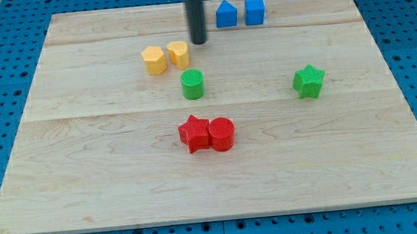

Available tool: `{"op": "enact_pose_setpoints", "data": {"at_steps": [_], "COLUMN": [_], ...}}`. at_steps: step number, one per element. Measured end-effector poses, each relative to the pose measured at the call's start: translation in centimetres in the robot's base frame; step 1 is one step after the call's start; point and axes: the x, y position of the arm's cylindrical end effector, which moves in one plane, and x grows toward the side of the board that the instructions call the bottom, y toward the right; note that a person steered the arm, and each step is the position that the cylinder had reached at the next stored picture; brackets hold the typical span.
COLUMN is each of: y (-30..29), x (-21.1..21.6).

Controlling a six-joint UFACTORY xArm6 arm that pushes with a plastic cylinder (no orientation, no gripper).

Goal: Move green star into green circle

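Note:
The green star [309, 81] lies at the view's right, on the wooden board [107, 171]. The green circle [193, 84] stands near the middle, well to the star's left. My tip [200, 41] is at the view's top centre, above the green circle and just right of the yellow blocks. It is far to the upper left of the green star and touches no block.
Two yellow blocks [154, 60] [179, 54] sit side by side left of my tip. A blue pentagon-like block [226, 14] and a blue cube [254, 11] stand at the top. A red star [193, 133] and a red circle [221, 134] touch below the green circle.

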Motion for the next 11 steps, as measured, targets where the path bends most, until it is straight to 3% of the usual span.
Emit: {"op": "enact_pose_setpoints", "data": {"at_steps": [1, 3, 4, 6, 9, 11], "y": [7.9, 21.8, 22.3, 16.4, 18.3, 12.6], "x": [0.2, 7.0, 10.5, 10.9, 15.1, 14.4]}}
